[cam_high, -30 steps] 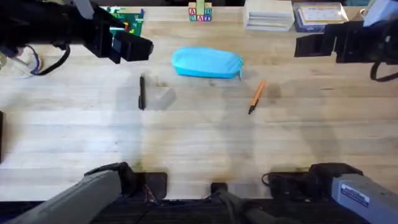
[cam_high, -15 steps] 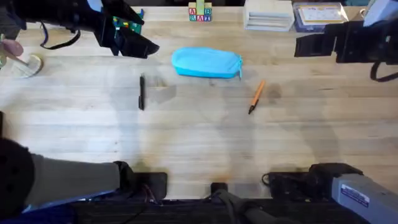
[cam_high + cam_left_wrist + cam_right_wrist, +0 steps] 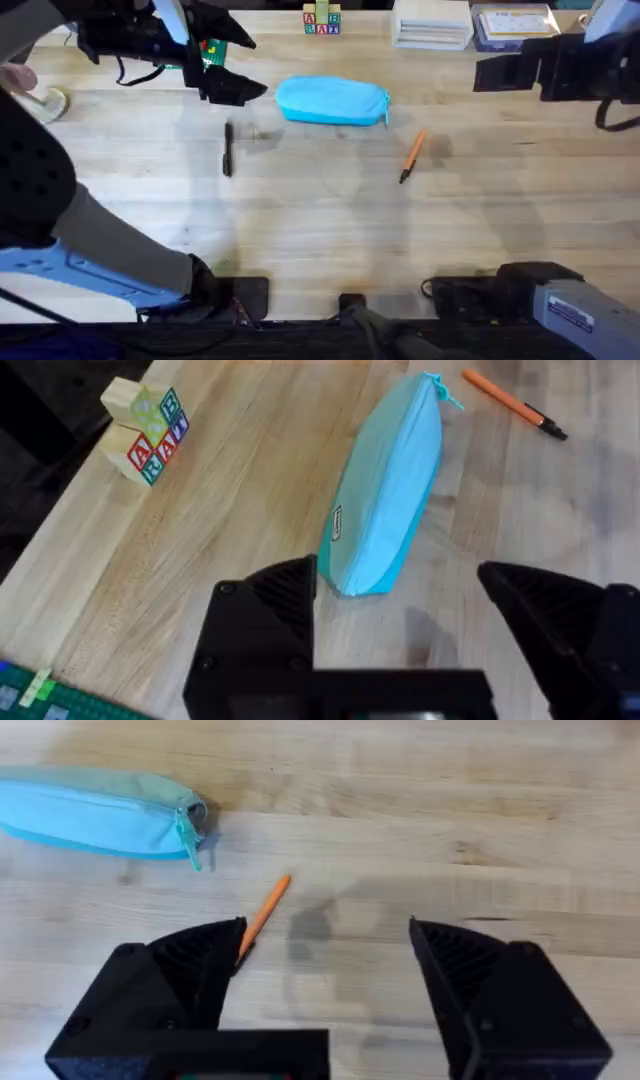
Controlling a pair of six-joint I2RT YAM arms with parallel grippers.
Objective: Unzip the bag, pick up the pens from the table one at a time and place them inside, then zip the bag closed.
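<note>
While the light blue soft fabric pouch (image 3: 385, 490) lies zipped on the pale wood table (image 3: 320, 230), its long axis runs straight ahead of the left gripper (image 3: 400, 630), the nearer arm; both grippers' jaws gape empty.

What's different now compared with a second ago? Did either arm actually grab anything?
Only the left hand moved, sliding right toward the bag, open and empty. Nothing was grabbed. The right hand held its place, also open. The bag, black pen and orange pen lie where they were.
</note>
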